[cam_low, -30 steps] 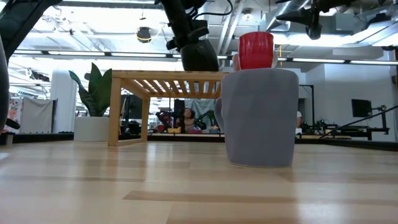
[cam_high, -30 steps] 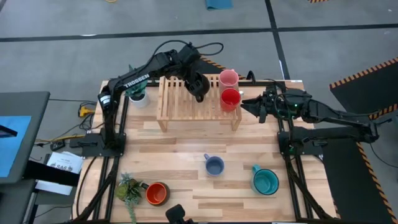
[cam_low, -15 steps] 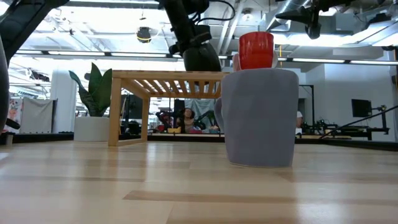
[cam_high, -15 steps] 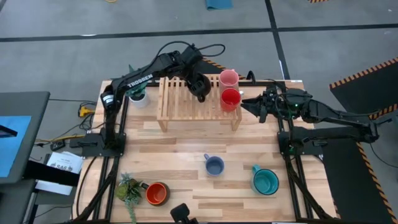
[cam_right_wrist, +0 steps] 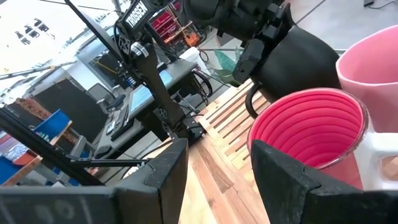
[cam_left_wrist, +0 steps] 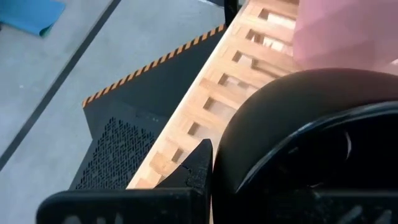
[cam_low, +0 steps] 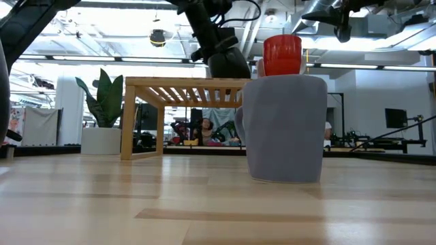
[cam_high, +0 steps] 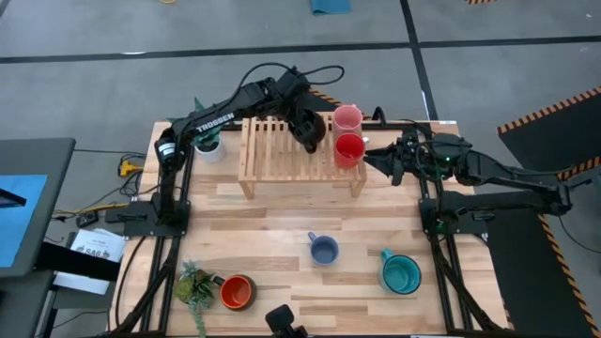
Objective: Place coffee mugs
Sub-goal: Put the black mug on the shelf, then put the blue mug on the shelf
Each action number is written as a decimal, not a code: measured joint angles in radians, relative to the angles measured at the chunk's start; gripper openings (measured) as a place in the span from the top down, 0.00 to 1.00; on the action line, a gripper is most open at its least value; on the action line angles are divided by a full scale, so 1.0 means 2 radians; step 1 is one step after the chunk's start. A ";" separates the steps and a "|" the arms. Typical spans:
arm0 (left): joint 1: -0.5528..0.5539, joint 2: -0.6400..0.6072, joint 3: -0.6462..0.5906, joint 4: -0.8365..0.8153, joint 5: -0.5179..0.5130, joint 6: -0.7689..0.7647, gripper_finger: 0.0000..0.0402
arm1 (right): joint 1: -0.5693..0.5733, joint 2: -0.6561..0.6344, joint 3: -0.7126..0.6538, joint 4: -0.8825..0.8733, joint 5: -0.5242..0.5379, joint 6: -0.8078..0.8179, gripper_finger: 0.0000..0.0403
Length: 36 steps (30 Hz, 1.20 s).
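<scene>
My left gripper (cam_high: 305,130) is shut on the black mug (cam_low: 228,64) over the wooden rack (cam_high: 282,155), just left of the pale pink mug (cam_high: 346,117) and the red mug (cam_high: 348,148), which stand on the rack's right end. My right gripper (cam_right_wrist: 217,180) hovers open at the rack's right side, facing the red mug (cam_right_wrist: 311,130). The blue-grey mug (cam_high: 323,250), the teal mug (cam_high: 401,273) and the orange-inside mug (cam_high: 237,292) stand on the table's near half. My left gripper holds the black mug at its upper wall (cam_right_wrist: 273,43), coming from above and from the table's left. One finger (cam_left_wrist: 193,168) lies outside the wall; the mug hides the other. The mug stays upright, handle (cam_right_wrist: 252,102) toward the near side, base level with the rack top; whether it rests there I cannot tell.
A potted plant (cam_high: 208,143) stands left of the rack and another (cam_high: 195,284) beside the orange-inside mug. The slats (cam_high: 268,150) left of the black mug are bare. In the low view the blue-grey mug (cam_low: 285,129) blocks most of the rack's right end.
My left gripper has carried the black mug a short way toward the table's right along the rack, closer to the pink and red mugs, keeping it upright. My right arm has kept still.
</scene>
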 joint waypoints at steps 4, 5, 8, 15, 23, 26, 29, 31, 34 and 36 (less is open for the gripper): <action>0.000 0.000 0.000 0.013 -0.001 0.001 0.87 | 0.000 0.000 0.000 0.000 0.000 0.000 0.50; 0.000 0.000 0.000 0.016 -0.001 0.001 0.85 | 0.000 0.000 0.000 0.000 0.000 0.000 0.50; 0.002 0.000 0.000 0.022 -0.002 0.002 0.78 | 0.000 0.000 0.000 0.000 0.000 0.000 0.50; 0.002 0.000 0.000 0.028 -0.004 0.002 0.63 | 0.000 0.000 0.000 0.000 0.000 0.002 0.50; 0.002 0.000 0.015 0.030 0.023 -0.005 0.57 | 0.000 0.000 0.000 0.000 0.000 0.002 0.50; 0.002 0.000 0.033 0.033 0.023 -0.004 0.57 | 0.000 0.000 0.000 0.000 0.000 0.001 0.50; 0.003 -0.001 0.049 0.035 0.023 0.000 0.57 | 0.000 0.000 0.000 0.000 0.000 0.001 0.50; 0.004 -0.001 0.054 0.035 0.023 0.002 0.57 | 0.000 0.000 0.000 0.000 0.000 0.001 0.50; 0.004 -0.001 0.057 0.034 0.023 0.002 0.57 | 0.000 0.000 0.000 0.000 0.000 0.001 0.50; 0.004 -0.001 0.062 0.033 0.025 0.002 0.57 | 0.000 0.000 0.000 0.000 0.000 0.001 0.50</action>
